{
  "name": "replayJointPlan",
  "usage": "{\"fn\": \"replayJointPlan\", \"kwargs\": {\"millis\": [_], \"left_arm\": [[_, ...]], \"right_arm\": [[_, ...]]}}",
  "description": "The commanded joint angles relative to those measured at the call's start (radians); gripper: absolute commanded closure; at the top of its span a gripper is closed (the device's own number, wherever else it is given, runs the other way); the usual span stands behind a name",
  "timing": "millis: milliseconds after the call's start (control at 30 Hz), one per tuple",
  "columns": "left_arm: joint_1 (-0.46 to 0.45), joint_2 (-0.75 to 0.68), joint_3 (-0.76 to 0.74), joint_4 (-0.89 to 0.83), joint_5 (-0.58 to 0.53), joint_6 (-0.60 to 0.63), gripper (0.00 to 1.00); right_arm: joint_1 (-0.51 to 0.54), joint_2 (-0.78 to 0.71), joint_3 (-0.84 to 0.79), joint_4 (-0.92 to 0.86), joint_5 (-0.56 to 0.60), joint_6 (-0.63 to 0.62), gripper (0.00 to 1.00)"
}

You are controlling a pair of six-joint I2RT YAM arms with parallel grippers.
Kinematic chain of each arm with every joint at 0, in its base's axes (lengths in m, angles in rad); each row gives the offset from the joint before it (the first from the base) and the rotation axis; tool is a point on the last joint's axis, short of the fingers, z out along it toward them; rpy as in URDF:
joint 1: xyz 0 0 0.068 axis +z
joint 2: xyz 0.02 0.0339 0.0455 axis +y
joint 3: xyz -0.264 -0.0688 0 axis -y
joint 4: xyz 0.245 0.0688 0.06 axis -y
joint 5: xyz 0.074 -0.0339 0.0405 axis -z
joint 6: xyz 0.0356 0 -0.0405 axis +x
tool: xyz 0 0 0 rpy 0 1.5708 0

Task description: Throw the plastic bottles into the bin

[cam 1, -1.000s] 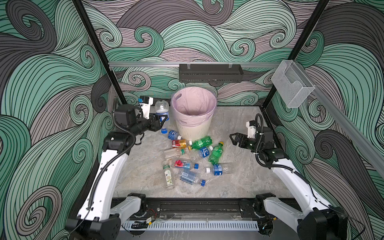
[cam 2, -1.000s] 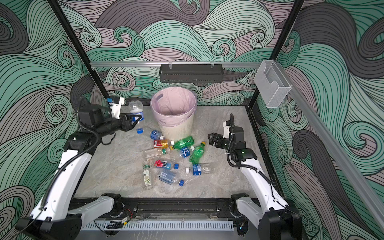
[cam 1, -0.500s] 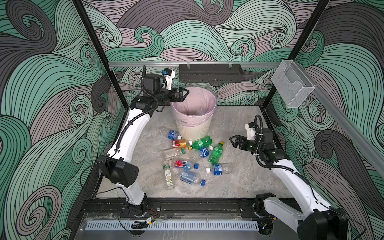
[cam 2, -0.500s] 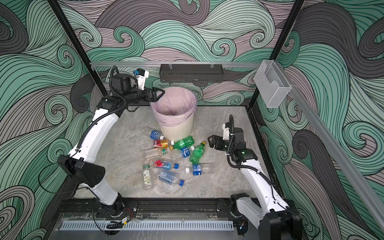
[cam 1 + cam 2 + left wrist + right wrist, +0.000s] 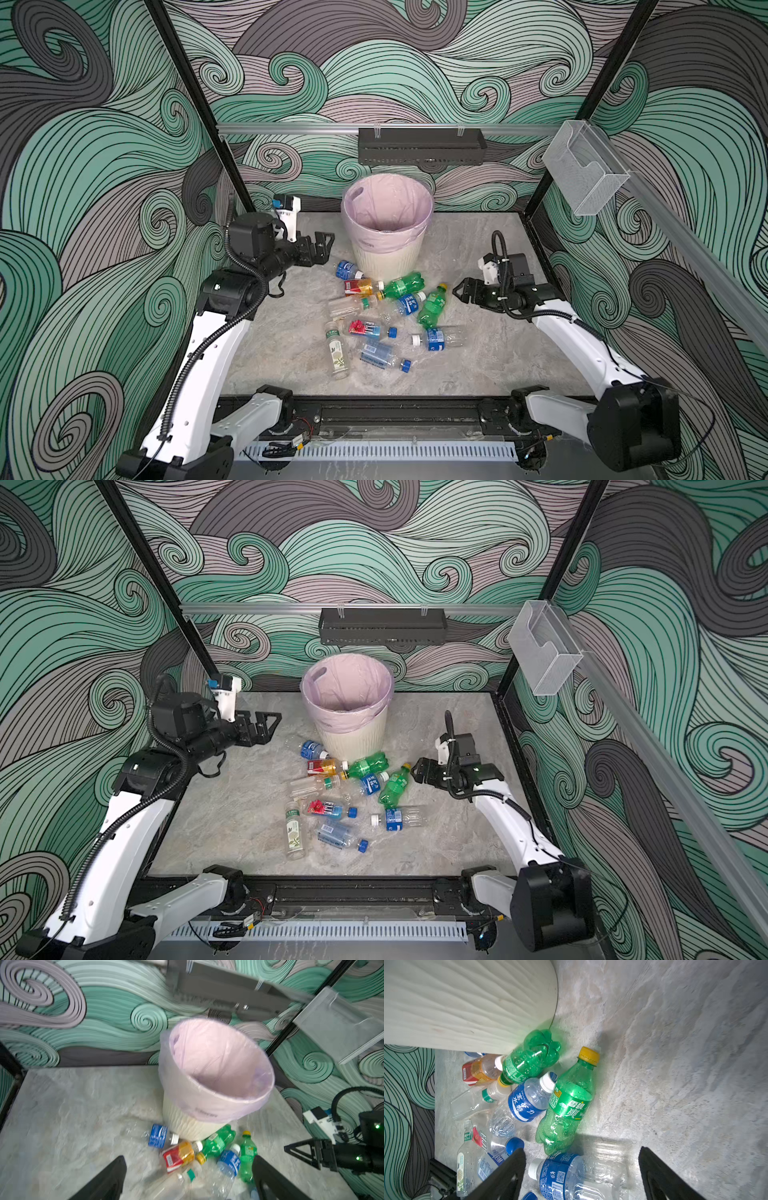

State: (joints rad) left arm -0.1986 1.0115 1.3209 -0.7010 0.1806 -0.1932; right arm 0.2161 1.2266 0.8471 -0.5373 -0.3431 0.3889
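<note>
The plastic bottles [image 5: 368,328] lie in a loose heap on the desk [image 5: 478,374], just in front of the bin [image 5: 386,262]. We count ten of them in both top views, and none has shifted over the last second. Closest to the bin's foot are a blue-labelled bottle [image 5: 348,270], a red-and-orange bottle [image 5: 358,286] and a lying green bottle [image 5: 402,286], whose base rests against the ribbed wall in the right wrist view. The bin stands upright toward the back of the desk, lined with a pink bag [image 5: 388,208]; we cannot make out what lies at its bottom. A second ago the left pincer [image 5: 328,247] was clenched on a clear bottle to the left of the bin, and half a second ago it was raised at the bin's rim. Now it is back high on the left of the bin, its jaws spread wide and nothing between them, the clear bottle gone from it. The right pincer [image 5: 457,291] hovers just to the right of the yellow-capped green bottle [image 5: 432,309], released and empty. It has only edged slightly nearer the heap.
</note>
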Motion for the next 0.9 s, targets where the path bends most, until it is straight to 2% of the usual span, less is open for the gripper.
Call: {"fn": "replayJointPlan", "kwargs": {"millis": [0, 200, 367, 500, 633, 867], "left_arm": [[0.005, -0.058, -0.091, -0.093, -0.07, 0.009, 0.04], [0.008, -0.169, -0.278, -0.135, -0.158, -0.069, 0.02], [0.007, -0.225, -0.382, -0.133, -0.156, -0.122, 0.02], [0.008, -0.245, -0.407, -0.13, -0.159, -0.122, 0.02], [0.008, -0.229, -0.405, -0.136, -0.159, -0.106, 0.02], [0.008, -0.205, -0.41, -0.141, -0.189, -0.105, 0.02]], "right_arm": [[0.055, 0.058, 0.042, 0.001, -0.024, 0.028, 0.13], [0.131, 0.205, 0.074, 0.083, -0.021, 0.087, 0.16], [0.159, 0.301, 0.095, 0.122, 0.007, 0.129, 0.16], [0.169, 0.36, 0.107, 0.138, 0.025, 0.149, 0.19], [0.189, 0.394, 0.109, 0.146, 0.111, 0.163, 0.24], [0.202, 0.424, 0.096, 0.169, 0.188, 0.187, 0.27]]}}
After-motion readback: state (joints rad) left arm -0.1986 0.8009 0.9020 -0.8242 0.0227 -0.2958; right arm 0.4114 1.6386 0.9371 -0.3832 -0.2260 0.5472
